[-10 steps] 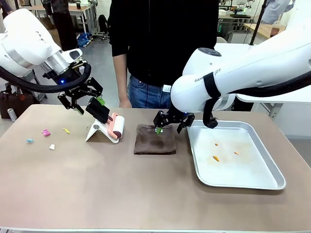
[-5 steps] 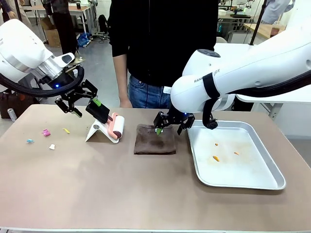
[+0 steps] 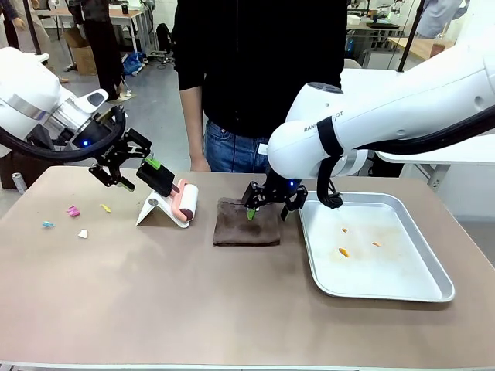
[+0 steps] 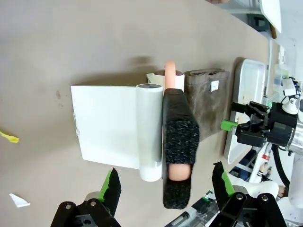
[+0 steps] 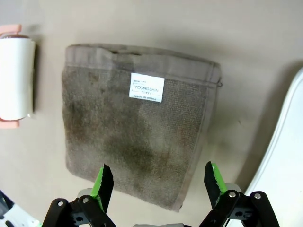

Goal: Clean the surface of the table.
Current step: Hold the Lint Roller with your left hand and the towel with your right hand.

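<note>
Left claw (image 4: 165,185) is open, jaws either side of the roller handle (image 4: 176,142) (black foam over pink), no contact that I can see. Handle's long axis runs straight away from the claw, with the drum (image 4: 149,132) just beside it on the white stand (image 4: 106,125). A squeeze across the handle looks like the next move. Right claw (image 5: 157,185) is open too, empty, low over the towel (image 5: 137,132), which lies flat between stand and tray (image 3: 387,263). Under it all is the table (image 3: 193,301), spanning the front view. Scraps (image 3: 73,210) sit on its left end, past the stand, so the left arm is nearer to them.
</note>
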You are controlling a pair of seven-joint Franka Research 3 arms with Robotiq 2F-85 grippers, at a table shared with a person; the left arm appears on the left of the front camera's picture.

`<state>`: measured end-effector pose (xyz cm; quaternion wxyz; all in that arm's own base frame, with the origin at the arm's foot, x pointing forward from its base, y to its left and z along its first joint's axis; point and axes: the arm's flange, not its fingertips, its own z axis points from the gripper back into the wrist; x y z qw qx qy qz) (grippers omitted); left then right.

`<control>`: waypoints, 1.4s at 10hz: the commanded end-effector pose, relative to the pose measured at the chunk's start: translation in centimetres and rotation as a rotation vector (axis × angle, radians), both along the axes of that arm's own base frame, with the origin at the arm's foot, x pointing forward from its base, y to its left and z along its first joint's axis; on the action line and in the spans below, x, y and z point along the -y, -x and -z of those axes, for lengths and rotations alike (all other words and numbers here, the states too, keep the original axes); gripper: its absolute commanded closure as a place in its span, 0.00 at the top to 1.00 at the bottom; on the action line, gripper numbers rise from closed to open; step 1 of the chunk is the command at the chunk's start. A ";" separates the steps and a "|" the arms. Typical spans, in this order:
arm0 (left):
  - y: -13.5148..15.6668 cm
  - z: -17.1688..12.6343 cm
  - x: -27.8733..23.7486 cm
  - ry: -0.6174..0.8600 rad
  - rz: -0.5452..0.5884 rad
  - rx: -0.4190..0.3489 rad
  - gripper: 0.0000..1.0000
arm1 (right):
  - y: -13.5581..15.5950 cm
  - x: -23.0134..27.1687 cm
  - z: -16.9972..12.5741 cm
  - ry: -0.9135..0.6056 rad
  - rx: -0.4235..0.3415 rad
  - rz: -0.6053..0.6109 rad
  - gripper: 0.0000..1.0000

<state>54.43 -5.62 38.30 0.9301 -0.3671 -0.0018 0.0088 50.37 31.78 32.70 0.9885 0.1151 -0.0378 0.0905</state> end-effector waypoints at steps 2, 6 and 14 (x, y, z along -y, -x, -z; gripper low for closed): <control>-0.4 0.3 -1.3 0.046 0.013 0.026 1.00 | -0.7 -1.0 -0.2 0.019 -0.021 0.025 1.00; -0.2 0.1 -1.5 0.103 0.012 0.103 1.00 | -1.0 -2.2 0.3 0.114 -0.083 0.106 1.00; 0.1 -0.2 -1.6 0.130 0.043 0.130 1.00 | -1.8 -3.6 1.7 0.249 -0.030 0.166 1.00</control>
